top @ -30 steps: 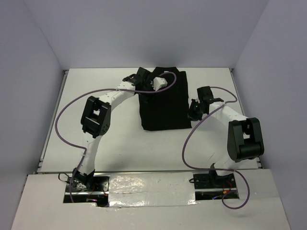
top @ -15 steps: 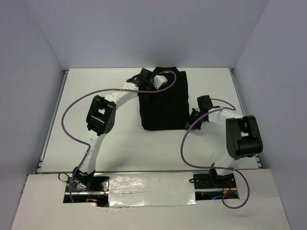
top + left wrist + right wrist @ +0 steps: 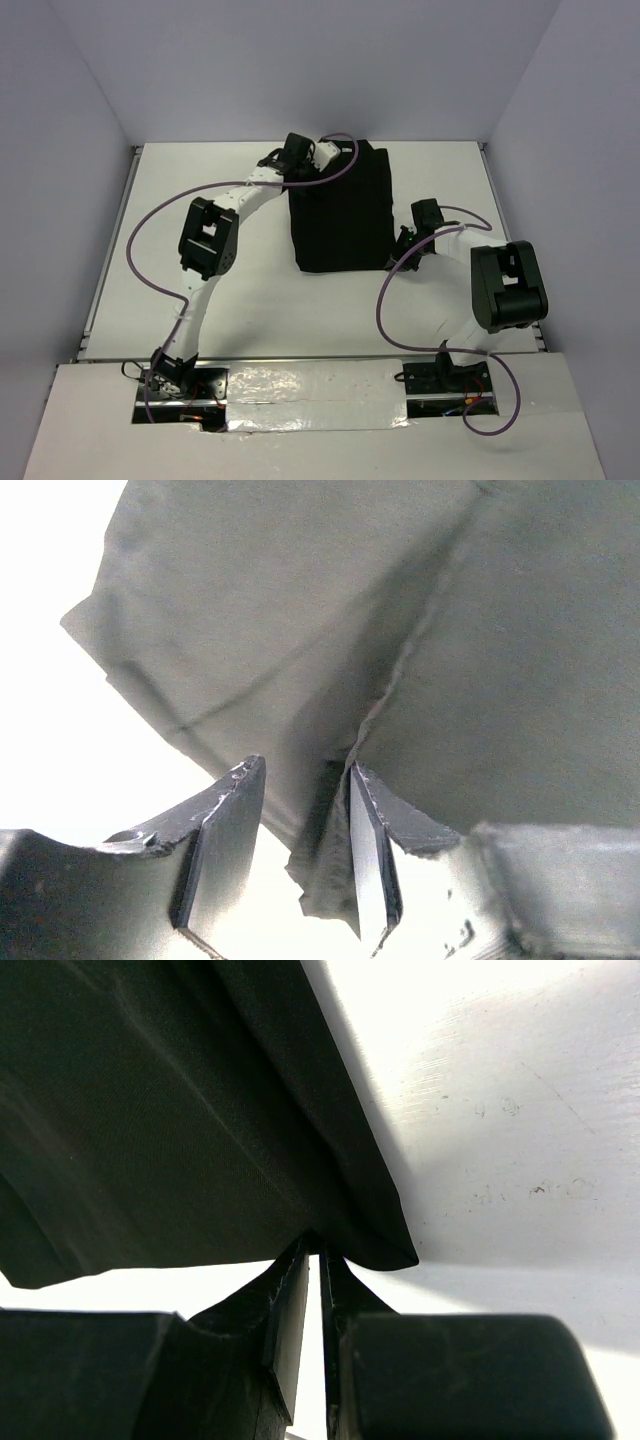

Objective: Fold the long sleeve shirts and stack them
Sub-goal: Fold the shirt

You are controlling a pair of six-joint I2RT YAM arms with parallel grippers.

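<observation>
Table spreads wide around shirt; left jaws gape astride its edge, right jaws pinch corner.

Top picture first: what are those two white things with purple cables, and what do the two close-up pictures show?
They are two robot arms, the left arm and the right arm, bolted at the near edge of a white table. The top picture comes from a fixed camera above and behind them. Each close-up comes from a small camera on one arm's wrist, looking along its two fingers. On the table lies one black shirt, folded into a rough rectangle. The left gripper is at the shirt's far left corner, fingers apart, with a fold of cloth between them. The right gripper is at the near right corner, nearly closed, apparently pinching the hem.
</observation>
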